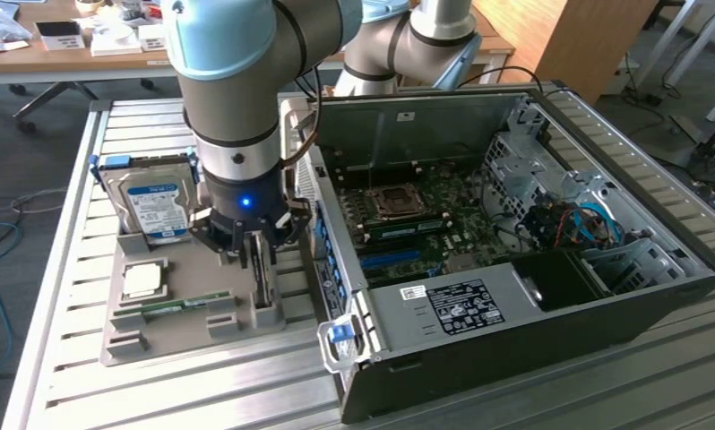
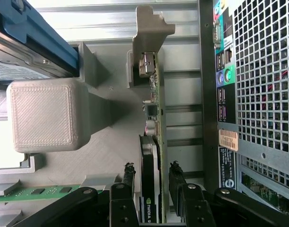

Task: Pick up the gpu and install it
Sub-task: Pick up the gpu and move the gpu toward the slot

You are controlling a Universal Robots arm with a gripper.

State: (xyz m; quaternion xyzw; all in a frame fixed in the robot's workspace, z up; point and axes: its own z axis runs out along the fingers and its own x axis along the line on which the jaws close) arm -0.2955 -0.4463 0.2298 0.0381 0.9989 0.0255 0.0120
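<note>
Two fingers [image 2: 128, 177] of the end effector [image 2: 151, 172] stand open, straddling the thin dark gpu card [image 2: 149, 153] upright in a grey plastic holder [image 2: 111, 142].

Exterior high; wrist close above gpu [image 2: 150, 165]

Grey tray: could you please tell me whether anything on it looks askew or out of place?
Nothing stands out: the dark flat gpu card stands straight on edge in the grey tray, the gripper straddling it, jaws apart.
</note>
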